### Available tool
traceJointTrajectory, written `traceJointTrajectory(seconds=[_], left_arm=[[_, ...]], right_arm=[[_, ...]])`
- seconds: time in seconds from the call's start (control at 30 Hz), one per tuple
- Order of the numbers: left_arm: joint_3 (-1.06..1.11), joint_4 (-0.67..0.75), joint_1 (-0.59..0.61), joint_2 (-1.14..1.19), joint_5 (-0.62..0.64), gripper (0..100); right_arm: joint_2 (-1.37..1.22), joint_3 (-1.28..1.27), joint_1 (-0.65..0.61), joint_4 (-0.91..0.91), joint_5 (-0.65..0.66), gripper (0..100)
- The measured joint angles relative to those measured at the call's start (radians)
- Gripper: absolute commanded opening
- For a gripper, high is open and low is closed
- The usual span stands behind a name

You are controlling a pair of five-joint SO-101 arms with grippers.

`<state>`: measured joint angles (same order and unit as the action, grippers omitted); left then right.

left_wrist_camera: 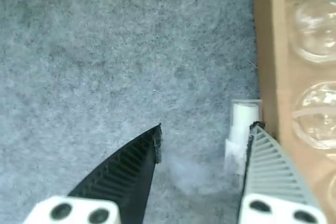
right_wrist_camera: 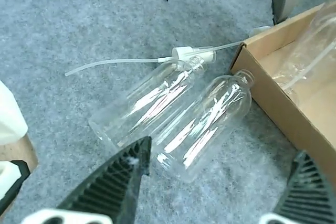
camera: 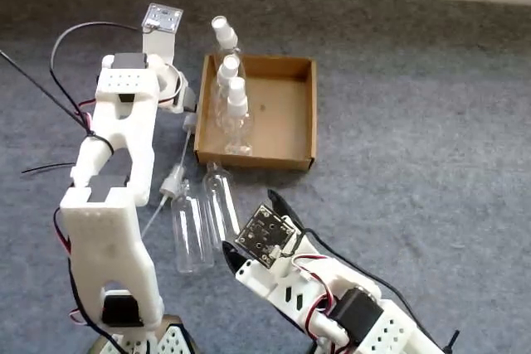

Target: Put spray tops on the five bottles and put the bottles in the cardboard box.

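High view: the box (camera: pixel 282 113) sits mid-tabletop (camera: pixel 431 122) with three topped bottles (camera: pixel 236 113) standing along its 9 o'clock wall. Two bare bottles (camera: pixel 189 230) lie side by side at its 7 o'clock, a loose spray top (camera: pixel 172 181) at their necks. The left gripper (left_wrist_camera: pixel 207 128) hangs at the box's 9 o'clock side with fingers wide, a second spray top (left_wrist_camera: pixel 240 129) just beside its grey finger (left_wrist_camera: pixel 265 166) against the box wall. The right gripper (right_wrist_camera: pixel 221 150) is also spread wide, with the nearer bare bottle (right_wrist_camera: pixel 207 121) just ahead of the gap, untouched.
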<state>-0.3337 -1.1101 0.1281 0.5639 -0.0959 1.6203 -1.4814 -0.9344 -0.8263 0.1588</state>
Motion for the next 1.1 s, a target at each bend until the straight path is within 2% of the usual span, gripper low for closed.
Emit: traceJointTrajectory(seconds=[0.9, 1.1], left_arm=[[0.003, 0.0, -0.029, 0.063, -0.044, 24], [0.003, 0.0, 0.012, 0.066, -0.044, 24]], right_arm=[[0.0, 0.0, 0.002, 0.0, 0.0, 34.6], [0.0, 0.0, 0.002, 0.0, 0.0, 34.6]])
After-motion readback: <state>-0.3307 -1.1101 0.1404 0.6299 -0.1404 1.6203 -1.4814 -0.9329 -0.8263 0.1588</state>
